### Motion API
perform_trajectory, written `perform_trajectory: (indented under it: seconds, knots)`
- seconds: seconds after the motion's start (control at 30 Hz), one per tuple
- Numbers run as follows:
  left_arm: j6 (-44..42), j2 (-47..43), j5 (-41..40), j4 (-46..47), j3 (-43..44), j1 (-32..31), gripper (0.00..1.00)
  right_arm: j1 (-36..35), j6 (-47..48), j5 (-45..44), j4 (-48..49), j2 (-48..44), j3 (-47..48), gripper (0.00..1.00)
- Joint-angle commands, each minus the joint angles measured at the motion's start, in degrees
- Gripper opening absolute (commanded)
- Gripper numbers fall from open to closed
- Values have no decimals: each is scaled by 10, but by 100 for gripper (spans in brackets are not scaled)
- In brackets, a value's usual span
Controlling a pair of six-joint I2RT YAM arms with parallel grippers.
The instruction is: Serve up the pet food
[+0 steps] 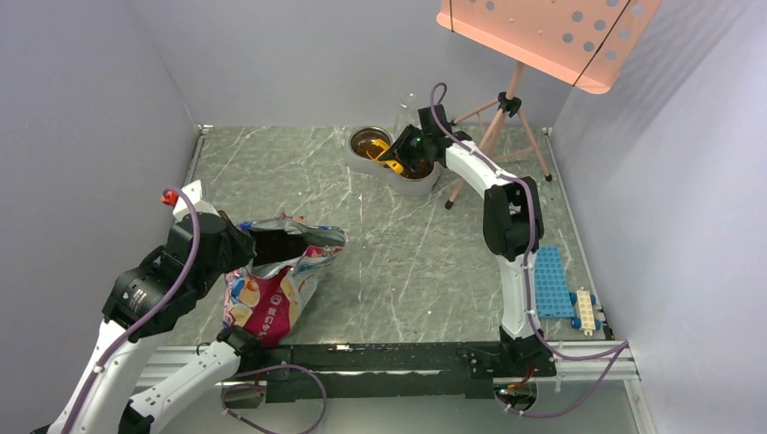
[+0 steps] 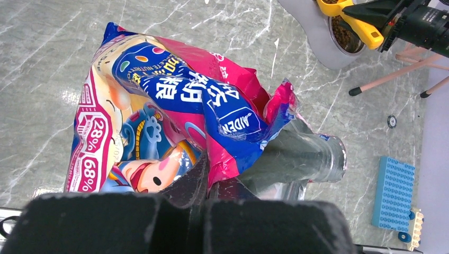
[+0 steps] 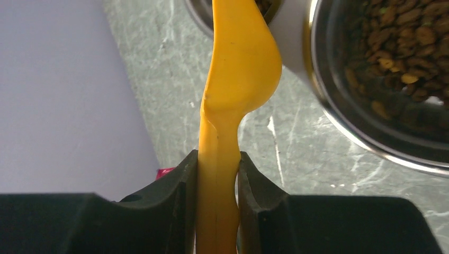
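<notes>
1. Nearest the overhead lens, the left gripper (image 1: 246, 240) pinches the mouth of a printed bag (image 1: 276, 289) standing on the marble table (image 1: 407, 262). At the far side, a grey double-bowl feeder (image 1: 411, 187) holds brown pet food (image 1: 420, 169). The right gripper (image 1: 402, 152) holds a yellow scoop (image 1: 391, 164) over it. A tripod (image 1: 506, 117) stands to the right of the feeder, and a blue brick plate (image 1: 552, 282) lies beside the right arm.
2. Left wrist view: the left gripper (image 2: 205, 182) is closed tight on the printed bag's (image 2: 174, 106) crumpled edge. Silver lining shows, but what is inside cannot be seen. Pet food (image 2: 344, 34) sits in the feeder beyond.
3. Right wrist view: a steel bowl (image 3: 339, 116) holds pet food (image 3: 402, 53), and more shows at the top edge. The right gripper (image 3: 218, 174) clamps the yellow scoop's (image 3: 241, 69) handle from both sides.
</notes>
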State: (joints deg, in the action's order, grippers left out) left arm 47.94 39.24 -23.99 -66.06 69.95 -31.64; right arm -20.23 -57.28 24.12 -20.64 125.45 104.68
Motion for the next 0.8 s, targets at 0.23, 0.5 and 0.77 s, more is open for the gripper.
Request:
perform_trajectory:
  seconds: [0.23,0.5,0.77]
  knots:
    - [16,-21,14,-32,19,-4,0,-16,116,-104,-154,64,168,0]
    - [17,-19,22,-40,26,-4,0,-43,185,-183,-223,113,261,0]
    - [21,-23,20,-40,21,-4,0,-75,279,-300,-275,135,304,0]
